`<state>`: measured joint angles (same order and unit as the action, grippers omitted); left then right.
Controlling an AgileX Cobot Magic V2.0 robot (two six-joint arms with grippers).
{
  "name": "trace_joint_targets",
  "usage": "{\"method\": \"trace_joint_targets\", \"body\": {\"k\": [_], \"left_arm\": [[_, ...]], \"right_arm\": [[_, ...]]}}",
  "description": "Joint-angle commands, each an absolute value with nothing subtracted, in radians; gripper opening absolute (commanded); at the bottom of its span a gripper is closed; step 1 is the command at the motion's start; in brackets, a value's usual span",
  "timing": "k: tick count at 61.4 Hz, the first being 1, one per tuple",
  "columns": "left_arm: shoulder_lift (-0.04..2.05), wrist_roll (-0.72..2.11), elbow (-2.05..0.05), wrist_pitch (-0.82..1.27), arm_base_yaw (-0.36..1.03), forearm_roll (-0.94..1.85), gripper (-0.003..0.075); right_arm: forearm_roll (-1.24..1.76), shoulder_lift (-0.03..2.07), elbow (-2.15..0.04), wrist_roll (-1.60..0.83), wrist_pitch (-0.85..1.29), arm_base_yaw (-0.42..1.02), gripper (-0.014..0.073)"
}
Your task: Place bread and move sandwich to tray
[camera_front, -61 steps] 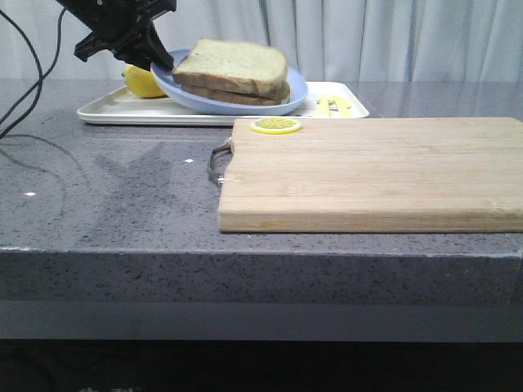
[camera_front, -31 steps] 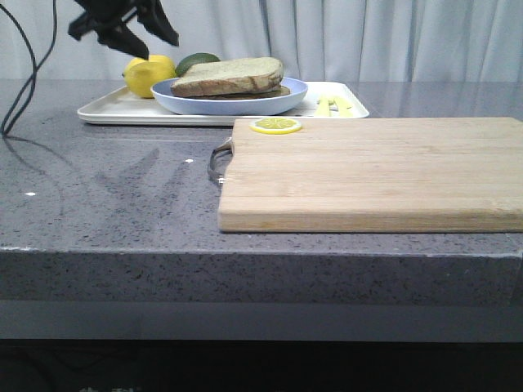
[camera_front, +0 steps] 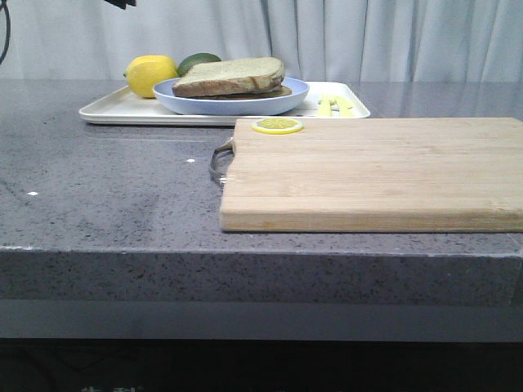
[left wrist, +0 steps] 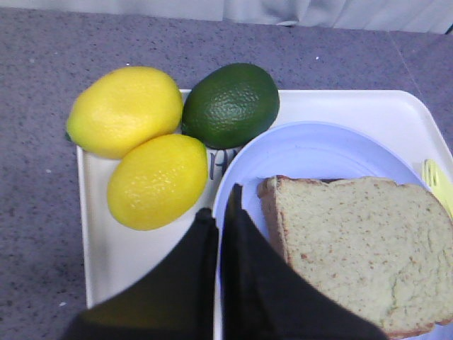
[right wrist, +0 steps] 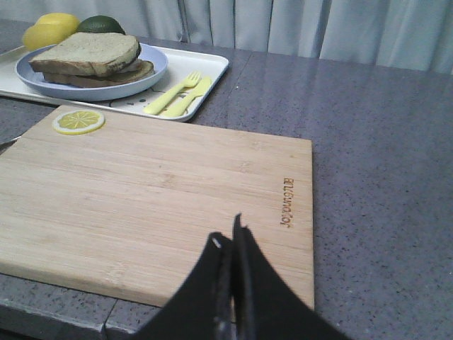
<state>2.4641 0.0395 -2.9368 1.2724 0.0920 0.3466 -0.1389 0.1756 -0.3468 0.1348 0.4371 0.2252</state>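
My left tool [left wrist: 221, 212] narrow, fingers pressed together, empty, above blue plate [left wrist: 311, 152] rim; sandwich [camera_front: 230, 77] sits on plate, plate on white tray [camera_front: 110, 108] on surface, beside two lemons [left wrist: 157, 180] and avocado [left wrist: 231, 104]. Right tool [right wrist: 230, 244] also narrow, empty, over cutting board [right wrist: 163, 191]

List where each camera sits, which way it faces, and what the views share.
Front: low at the table edge, facing forward over the cutting board to the tray; almost no arm shows.
Left wrist: above the tray, looking down; left claw shut.
Right wrist: over the board; right claw shut.
All three share the sandwich on its plate.
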Motion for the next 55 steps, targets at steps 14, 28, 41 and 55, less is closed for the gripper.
{"method": "trace_joint_targets", "body": {"k": [14,28,41,55], "left_arm": [[2.222,-0.047,-3.047,1.255,0.166,-0.179,-0.0019],[2.141,-0.053,-3.015,1.255,0.230,-0.208,-0.0019],[2.040,-0.037,-2.714,1.255,0.284,-0.244,-0.0019],[1.857,-0.048,-2.270,1.253,0.281,-0.312,-0.0019]], "right_arm": [[-0.148,0.185,-0.371,0.135,0.352,0.221,-0.0061],[-0.148,0.185,-0.371,0.135,0.352,0.221,-0.0061],[-0.148,0.185,-0.371,0.135,0.352,0.221,-0.0061],[-0.148,0.185,-0.371,0.135,0.351,0.221,-0.0061]]}}
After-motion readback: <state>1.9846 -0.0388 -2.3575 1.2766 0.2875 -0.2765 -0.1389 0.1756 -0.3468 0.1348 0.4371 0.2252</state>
